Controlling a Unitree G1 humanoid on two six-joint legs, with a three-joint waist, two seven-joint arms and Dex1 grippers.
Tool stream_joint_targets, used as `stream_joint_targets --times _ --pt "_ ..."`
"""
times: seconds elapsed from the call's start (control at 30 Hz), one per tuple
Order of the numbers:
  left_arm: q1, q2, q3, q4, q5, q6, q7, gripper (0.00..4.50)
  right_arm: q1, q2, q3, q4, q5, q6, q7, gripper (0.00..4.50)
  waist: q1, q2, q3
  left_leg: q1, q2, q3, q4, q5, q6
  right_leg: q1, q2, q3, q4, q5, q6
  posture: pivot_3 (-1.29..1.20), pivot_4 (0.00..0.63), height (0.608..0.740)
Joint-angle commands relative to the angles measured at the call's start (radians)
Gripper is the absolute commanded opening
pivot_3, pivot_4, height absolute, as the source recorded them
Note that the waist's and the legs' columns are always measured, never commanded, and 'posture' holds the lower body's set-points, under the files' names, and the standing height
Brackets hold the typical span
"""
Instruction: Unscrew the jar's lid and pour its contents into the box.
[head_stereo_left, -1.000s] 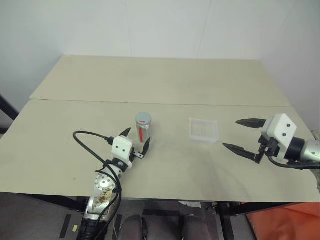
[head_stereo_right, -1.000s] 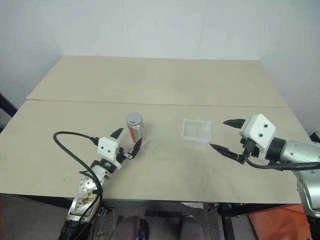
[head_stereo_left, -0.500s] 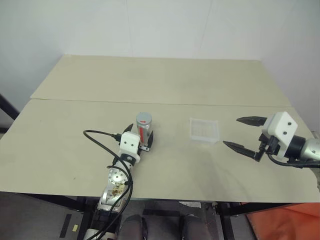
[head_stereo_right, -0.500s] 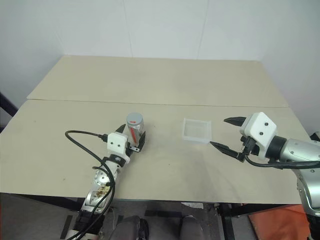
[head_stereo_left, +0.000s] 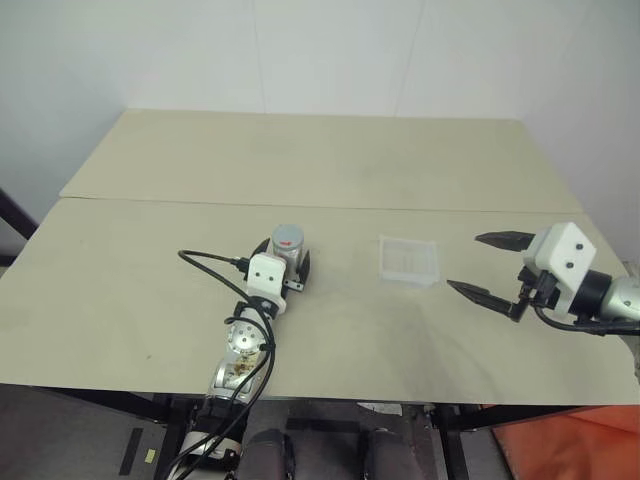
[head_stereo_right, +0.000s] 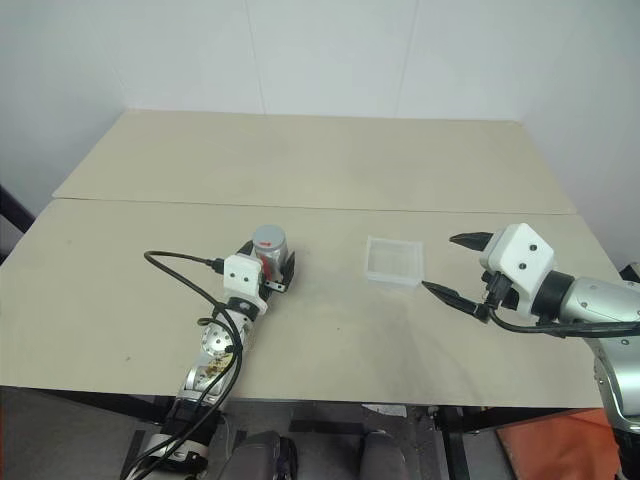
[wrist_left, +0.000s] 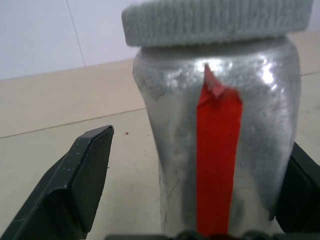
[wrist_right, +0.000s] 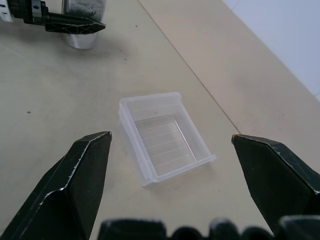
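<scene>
**Left gripper closes in around the jar**

Over the last second the left gripper (head_stereo_left: 288, 268) has slid forward across the bench, and its spread, unclenched fingers now flank the jar (wrist_left: 220, 135), which stands upright near the middle of the bench with its lid (wrist_left: 215, 20) still screwed on. I judge a grasp comes next. The right gripper (head_stereo_left: 492, 268) has stayed put, jaws wide and empty, just beside the clear box (head_stereo_left: 408, 260) toward the bench's right edge.

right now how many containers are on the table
2: the jar, lid on, stands between the open left gripper's fingers; the clear box sits empty to its right, before the open right gripper.
</scene>
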Motion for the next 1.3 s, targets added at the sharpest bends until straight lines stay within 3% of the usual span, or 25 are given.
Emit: stream_joint_targets --times 0.03,0.23,0.5,0.67,0.83,1.0,1.3 --pt "-0.01 -0.003 -0.007 -0.016 -0.02 -0.031 -0.019 3.86 -0.002 -0.004 -0.034 -0.032 0.0 -0.02 -0.012 4.5 0.0 0.0 0.0 0.0 0.0 0.0 0.0 0.0 0.0 0.0 0.0 0.0 0.0 0.0 0.0 0.0 0.15 0.74" --pt "-0.001 -0.011 -0.012 -0.03 -0.013 -0.034 -0.014 2.01 0.002 0.005 -0.024 -0.034 -0.006 -0.027 -0.022 4.5 0.0 0.0 0.0 0.0 0.0 0.0 0.0 0.0 0.0 0.0 0.0 0.0 0.0 0.0 0.0 0.0 0.15 0.74" --pt "-0.002 0.023 -0.007 -0.075 -0.032 -0.02 -0.056 1.99 -0.03 0.047 -0.009 -0.054 0.039 0.004 -0.046 4.5 -0.001 0.0 0.0 -0.001 0.0 -0.001 0.0 0.0 0.0 -0.001 0.0 0.0 0.0 0.0 0.0 0.0 0.15 0.74" --pt "0.035 0.082 -0.024 -0.224 -0.183 0.032 -0.249 1.99 -0.1 0.182 0.08 -0.151 0.124 0.151 -0.189 4.5 -0.005 0.0 0.0 -0.001 0.001 -0.001 0.0 0.001 -0.001 -0.002 0.0 0.0 0.001 0.0 0.0 0.0 0.15 0.74" --pt "0.059 0.156 -0.052 -0.316 -0.277 0.096 -0.409 1.99 -0.176 0.39 0.231 -0.251 0.167 0.29 -0.387 4.5 -0.004 0.001 -0.001 -0.002 0.001 -0.001 0.001 0.001 -0.001 -0.002 0.0 0.0 0.002 0.0 0.0 0.0 0.15 0.74" --pt "0.047 0.181 -0.086 -0.314 -0.25 0.112 -0.452 1.99 -0.215 0.469 0.328 -0.283 0.142 0.329 -0.462 4.5 0.0 0.001 -0.001 -0.004 0.0 -0.001 0.003 0.0 0.0 -0.002 0.0 -0.002 0.001 0.0 0.0 0.0 0.15 0.74" --pt "0.01 0.144 -0.116 -0.26 -0.202 0.078 -0.444 1.99 -0.255 0.521 0.415 -0.268 0.124 0.316 -0.489 4.5 -0.003 0.001 -0.001 -0.004 0.0 -0.002 0.003 0.0 0.0 -0.002 0.0 -0.002 0.001 0.0 0.0 0.0 0.15 0.74"
